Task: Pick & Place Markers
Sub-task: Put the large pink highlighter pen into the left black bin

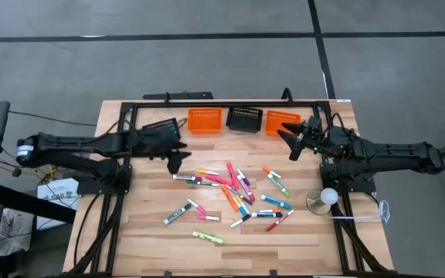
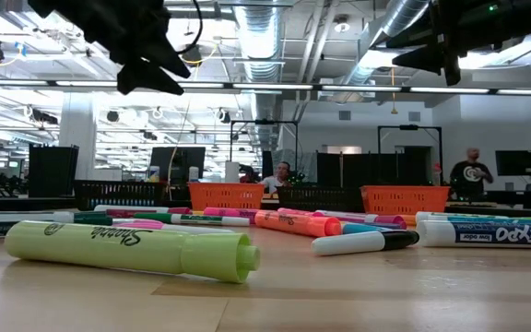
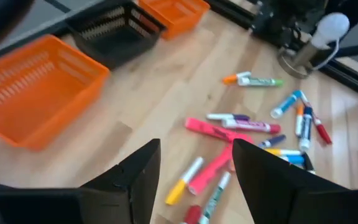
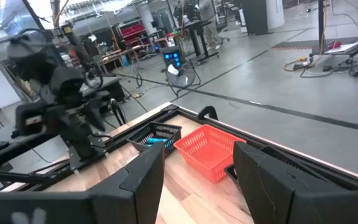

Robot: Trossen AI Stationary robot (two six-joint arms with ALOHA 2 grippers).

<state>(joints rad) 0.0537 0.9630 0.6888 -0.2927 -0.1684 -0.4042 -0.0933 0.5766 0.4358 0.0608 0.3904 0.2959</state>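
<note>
Several markers (image 1: 234, 189) in pink, blue, green, orange and white lie loose on the middle of the wooden table; a yellow-green one (image 1: 208, 238) lies nearest the front edge and fills the low view's foreground (image 2: 127, 249). My left gripper (image 1: 174, 162) hangs open above the table, just left of the pile's far-left end; in its wrist view the markers (image 3: 229, 127) show past its empty fingers (image 3: 194, 171). My right gripper (image 1: 292, 144) hovers open and level in front of the right orange basket (image 1: 282, 122), with nothing between its fingers (image 4: 197, 180).
Four small slatted baskets stand in a row at the far edge: black, orange (image 1: 204, 120), black (image 1: 244, 118), orange on the right. A white ball on a round metal base (image 1: 327, 199) stands at the table's right edge. A black frame (image 1: 130, 116) runs around the table.
</note>
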